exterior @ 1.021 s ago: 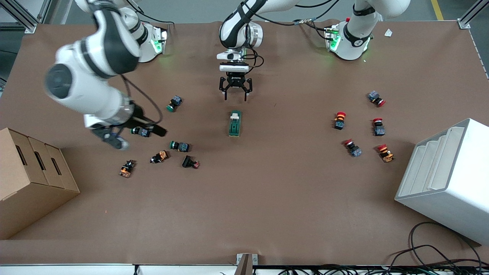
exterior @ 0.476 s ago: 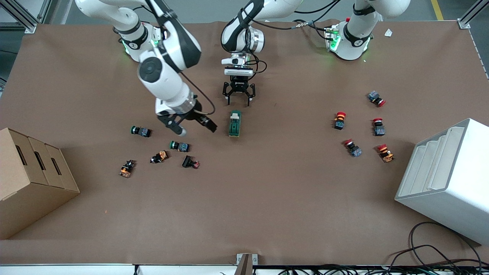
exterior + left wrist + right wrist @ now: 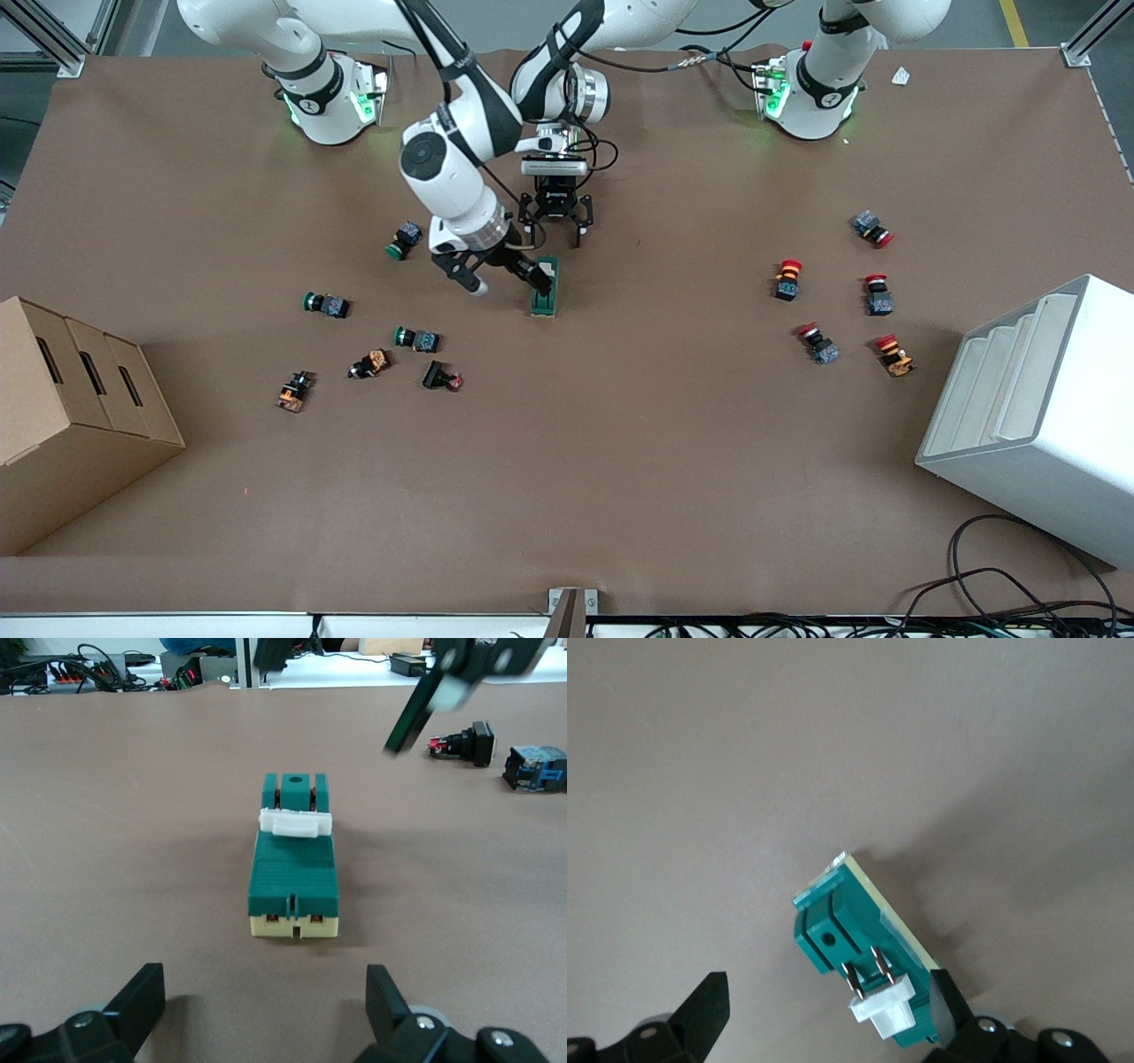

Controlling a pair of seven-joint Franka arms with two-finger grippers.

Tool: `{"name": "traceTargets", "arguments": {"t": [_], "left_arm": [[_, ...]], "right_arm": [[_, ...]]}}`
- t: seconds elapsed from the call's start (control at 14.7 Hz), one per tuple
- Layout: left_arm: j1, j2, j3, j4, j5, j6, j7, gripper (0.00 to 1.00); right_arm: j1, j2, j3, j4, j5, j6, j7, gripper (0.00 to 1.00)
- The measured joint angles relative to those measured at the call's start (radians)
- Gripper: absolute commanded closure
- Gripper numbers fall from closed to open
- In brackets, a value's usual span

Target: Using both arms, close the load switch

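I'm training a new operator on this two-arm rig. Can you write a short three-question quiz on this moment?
1. True or false: the load switch lies flat on the table.
2. Which pincer is higher above the table? A) left pincer B) right pincer
3. Fill in: the lever on the load switch is coloured ____.

Key: 1 true. 2 B; it is still coming down toward the switch, while the left pincer hangs open just short of it, toward the bases. 3 white.

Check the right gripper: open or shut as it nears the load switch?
Open. The right gripper has its fingers spread, still above the load switch; its wrist view shows both fingers wide apart, clamping nothing.
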Motion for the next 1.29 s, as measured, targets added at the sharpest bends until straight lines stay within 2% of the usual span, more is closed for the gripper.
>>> {"name": "traceTargets", "arguments": {"t": [0.54, 0.95, 1.29], "left_arm": [[-0.036, 0.020, 0.001, 0.012, 0.003, -0.049, -0.029, 0.00], [-0.036, 0.025, 0.001, 0.018, 0.003, -0.054, -0.029, 0.01], [-0.036, 0.025, 0.001, 0.018, 0.003, -0.055, -0.029, 0.01]], "right_arm": [[0.081, 0.084, 0.000, 0.000, 0.070, 0.105, 0.004, 0.00], [0.091, 0.088, -0.003, 0.023, 0.142, 0.132, 0.004, 0.00], [0.091, 0.088, -0.008, 0.032, 0.147, 0.128, 0.021, 0.00]]}}
